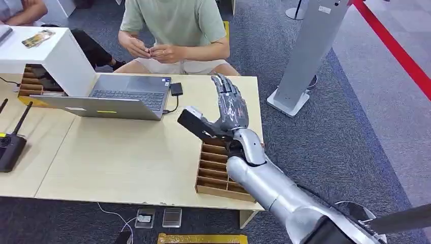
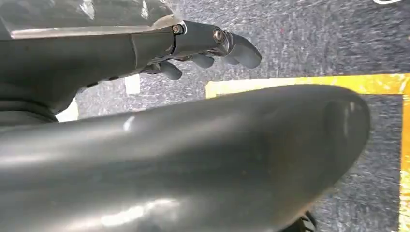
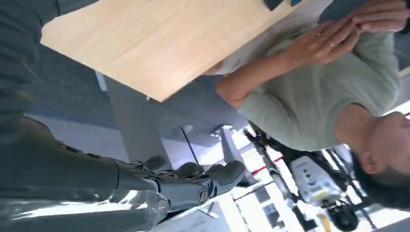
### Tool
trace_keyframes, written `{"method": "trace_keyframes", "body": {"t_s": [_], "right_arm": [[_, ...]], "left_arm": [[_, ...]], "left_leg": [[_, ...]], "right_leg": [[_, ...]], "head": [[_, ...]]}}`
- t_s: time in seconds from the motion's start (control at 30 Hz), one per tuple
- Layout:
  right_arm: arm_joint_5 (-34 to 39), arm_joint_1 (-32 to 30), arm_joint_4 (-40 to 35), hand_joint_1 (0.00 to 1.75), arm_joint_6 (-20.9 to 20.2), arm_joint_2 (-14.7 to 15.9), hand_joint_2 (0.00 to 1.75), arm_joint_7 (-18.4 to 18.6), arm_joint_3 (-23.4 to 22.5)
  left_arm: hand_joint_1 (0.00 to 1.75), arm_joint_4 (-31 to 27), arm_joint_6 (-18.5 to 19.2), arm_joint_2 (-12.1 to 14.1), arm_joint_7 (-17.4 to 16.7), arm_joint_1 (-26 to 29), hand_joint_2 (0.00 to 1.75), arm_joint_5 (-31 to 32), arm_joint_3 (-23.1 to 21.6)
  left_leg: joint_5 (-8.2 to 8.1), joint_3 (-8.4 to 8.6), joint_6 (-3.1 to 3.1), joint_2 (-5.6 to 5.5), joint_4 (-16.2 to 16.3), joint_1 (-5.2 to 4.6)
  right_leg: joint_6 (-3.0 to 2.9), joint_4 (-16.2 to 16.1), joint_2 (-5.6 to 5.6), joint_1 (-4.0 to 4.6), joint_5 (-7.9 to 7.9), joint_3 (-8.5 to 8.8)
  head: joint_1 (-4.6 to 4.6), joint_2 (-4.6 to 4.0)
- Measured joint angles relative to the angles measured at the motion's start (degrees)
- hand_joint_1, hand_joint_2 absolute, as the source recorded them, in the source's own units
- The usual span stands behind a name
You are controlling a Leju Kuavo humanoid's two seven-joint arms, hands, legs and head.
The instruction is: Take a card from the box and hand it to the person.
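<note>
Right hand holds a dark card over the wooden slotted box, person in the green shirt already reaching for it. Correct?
Not quite. In the head view the right hand is open and empty above the wooden slotted box, and the person in the green shirt keeps both hands together at their lap, not reaching.

The box (image 1: 219, 173) sits on the counter (image 1: 122, 152), at its near right corner. The laptop (image 1: 119, 96) lies left of the box and farther back. The person (image 1: 175, 30) sits behind the counter, beyond the laptop. The right hand (image 1: 229, 109) is up above the box's far end.
</note>
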State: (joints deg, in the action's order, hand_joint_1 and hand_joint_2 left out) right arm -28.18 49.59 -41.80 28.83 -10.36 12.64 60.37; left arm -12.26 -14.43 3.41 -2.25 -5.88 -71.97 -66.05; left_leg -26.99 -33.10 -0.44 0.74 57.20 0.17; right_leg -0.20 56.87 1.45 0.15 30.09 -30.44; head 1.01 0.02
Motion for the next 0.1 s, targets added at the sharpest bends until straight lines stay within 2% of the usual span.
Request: {"method": "trace_keyframes", "body": {"t_s": [0.1], "right_arm": [[0.0, -4.6, -10.0, 0.00, -3.0, 4.4, 1.75, 1.4, -3.3]], "left_arm": [[0.00, 0.0, 0.1, 0.0, -0.2, 0.1, 0.00, 0.1, 0.0]], "left_leg": [[0.00, 0.02, 0.00, -0.02, 0.0, 0.00]], "right_leg": [[0.00, 0.0, 0.04, 0.00, 0.00, 0.01]], "head": [[-0.04, 0.00]]}}
